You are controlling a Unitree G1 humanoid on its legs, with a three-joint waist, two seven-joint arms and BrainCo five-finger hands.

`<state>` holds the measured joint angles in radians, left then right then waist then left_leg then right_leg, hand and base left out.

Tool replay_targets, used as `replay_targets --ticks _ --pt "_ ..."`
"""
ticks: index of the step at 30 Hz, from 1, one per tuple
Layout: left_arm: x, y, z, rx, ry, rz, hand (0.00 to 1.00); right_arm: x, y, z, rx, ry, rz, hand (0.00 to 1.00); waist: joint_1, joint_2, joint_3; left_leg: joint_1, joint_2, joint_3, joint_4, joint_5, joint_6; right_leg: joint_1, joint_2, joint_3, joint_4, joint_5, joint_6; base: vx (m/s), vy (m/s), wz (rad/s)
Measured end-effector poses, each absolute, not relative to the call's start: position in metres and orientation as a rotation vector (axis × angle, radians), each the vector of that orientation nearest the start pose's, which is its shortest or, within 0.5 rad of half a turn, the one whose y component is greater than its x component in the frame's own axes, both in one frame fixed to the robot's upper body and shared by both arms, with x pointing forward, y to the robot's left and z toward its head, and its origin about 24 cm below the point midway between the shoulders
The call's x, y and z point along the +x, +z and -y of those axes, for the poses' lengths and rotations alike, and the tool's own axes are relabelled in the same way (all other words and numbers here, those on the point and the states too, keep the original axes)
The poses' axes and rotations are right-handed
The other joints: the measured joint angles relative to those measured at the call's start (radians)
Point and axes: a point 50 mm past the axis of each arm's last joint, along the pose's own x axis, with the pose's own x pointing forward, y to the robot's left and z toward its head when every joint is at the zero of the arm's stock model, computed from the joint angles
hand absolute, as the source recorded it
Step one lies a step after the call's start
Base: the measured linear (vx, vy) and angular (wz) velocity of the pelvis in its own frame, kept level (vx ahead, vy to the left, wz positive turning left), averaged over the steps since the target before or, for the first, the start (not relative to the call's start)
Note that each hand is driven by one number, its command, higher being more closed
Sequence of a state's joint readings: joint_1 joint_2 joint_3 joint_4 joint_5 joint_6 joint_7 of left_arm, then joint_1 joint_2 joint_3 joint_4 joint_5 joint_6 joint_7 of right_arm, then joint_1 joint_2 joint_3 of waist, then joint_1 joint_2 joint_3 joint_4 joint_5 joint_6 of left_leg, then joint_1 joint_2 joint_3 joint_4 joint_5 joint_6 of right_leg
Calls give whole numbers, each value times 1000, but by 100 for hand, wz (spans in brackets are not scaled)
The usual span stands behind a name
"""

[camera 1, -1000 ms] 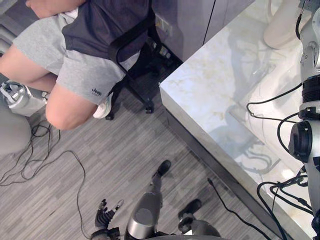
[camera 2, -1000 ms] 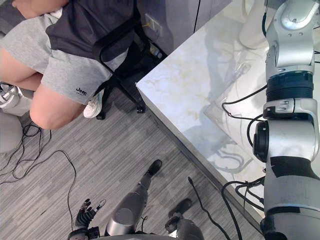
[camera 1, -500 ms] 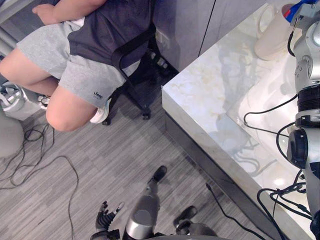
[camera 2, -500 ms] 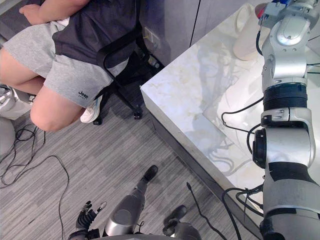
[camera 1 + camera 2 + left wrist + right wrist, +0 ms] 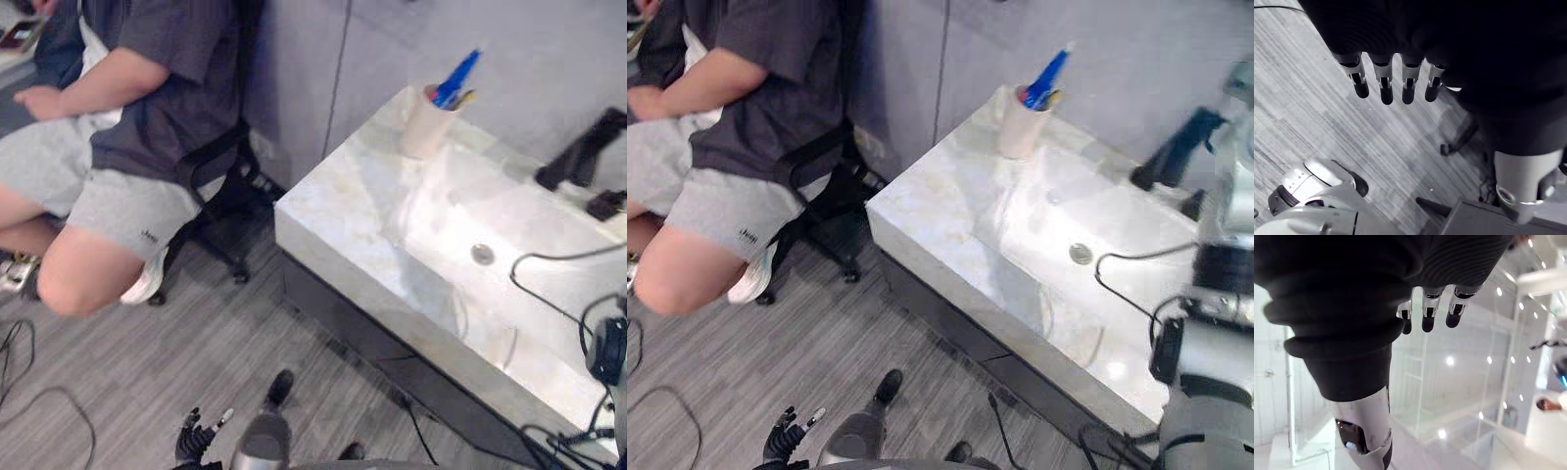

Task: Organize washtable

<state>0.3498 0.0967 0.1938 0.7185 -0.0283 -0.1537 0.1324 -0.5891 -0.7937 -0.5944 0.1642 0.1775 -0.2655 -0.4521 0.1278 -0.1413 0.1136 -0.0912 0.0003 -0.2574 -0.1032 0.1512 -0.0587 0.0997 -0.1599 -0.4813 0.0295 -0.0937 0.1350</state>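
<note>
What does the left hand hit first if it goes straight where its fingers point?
Probably the grey floor: the left hand hangs open, fingers aimed down at bare planks, with nothing between as far as the wrist view shows.

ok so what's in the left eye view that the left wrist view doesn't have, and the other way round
From the left eye view: the marble washtable with its sink, a cup of blue-handled items at the back corner, a black tap, and a person seated on a black chair beside it. From the left wrist view: a close look at the fingers of the left hand, straight and holding nothing. Shared: that hand hanging low over the grey plank floor.
</note>
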Motion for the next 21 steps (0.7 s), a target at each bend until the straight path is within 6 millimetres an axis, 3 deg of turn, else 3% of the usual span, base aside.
replay_targets --ticks 1,3,5,6,7,10,12,13,14,15,17,21 --pt "59 -134 -237 79 455 -890 0 212 312 383 -217 -1008 1045 0 -9 1 -7 6 0 10 0 -2 1 1 -1 12 0 2 1 -41 24 -50" --pt "58 -134 -236 65 473 -897 0 161 273 424 -242 -1243 937 0 -46 3 -30 24 2 44 0 -6 3 2 -3 47 -5 16 2 -22 24 -45" --pt "55 -135 -236 49 494 -908 0 128 241 442 -246 -1388 842 0 -89 9 -46 35 5 66 0 -10 3 2 -1 71 -7 20 1 -33 14 -35" --pt "54 -136 -235 46 496 -912 0 117 228 447 -254 -1428 794 0 -100 12 -51 41 6 74 0 -12 3 2 -1 79 -7 21 1 -52 10 -39" --pt "53 -136 -237 56 501 -917 0 98 202 453 -271 -1490 688 0 -121 16 -62 51 10 88 -1 -16 2 2 1 94 -7 18 4 -51 -4 -43" --pt "52 -137 -234 47 515 -925 0 52 132 449 -286 -1608 376 0 -148 30 -86 68 24 128 -1 -38 -6 -1 0 104 -4 11 -1 -49 -10 -42" --pt "53 -139 -229 18 536 -926 0 30 76 430 -238 -1628 120 0 -148 43 -93 70 35 153 -1 -45 -1 -1 0 95 -5 11 -1 -66 -18 -30" --pt "54 -139 -228 11 539 -925 0 26 58 420 -207 -1621 39 0 -148 45 -94 70 37 158 -1 -46 0 -1 0 92 -6 11 -2 -66 -24 -22" --pt "56 -139 -227 12 532 -926 0 21 13 390 -97 -1580 -150 0 -148 53 -99 71 45 178 -1 -47 1 0 -3 70 -6 12 -2 -35 -15 -15" --pt "57 -139 -226 13 529 -924 0 21 6 385 -77 -1568 -173 0 -147 54 -99 72 46 182 -1 -47 1 -1 -4 70 -6 12 -2 -22 -9 -16" --pt "63 -138 -223 17 506 -911 0 32 -50 340 88 -1439 -399 0 -139 52 -100 80 49 207 -1 -48 3 0 -15 51 10 13 -2 -2 1 -4" --pt "76 -139 -208 22 418 -895 0 50 -112 267 305 -1143 -672 0 -136 63 -97 89 48 285 0 -48 4 20 -40 14 22 12 0 34 17 29"
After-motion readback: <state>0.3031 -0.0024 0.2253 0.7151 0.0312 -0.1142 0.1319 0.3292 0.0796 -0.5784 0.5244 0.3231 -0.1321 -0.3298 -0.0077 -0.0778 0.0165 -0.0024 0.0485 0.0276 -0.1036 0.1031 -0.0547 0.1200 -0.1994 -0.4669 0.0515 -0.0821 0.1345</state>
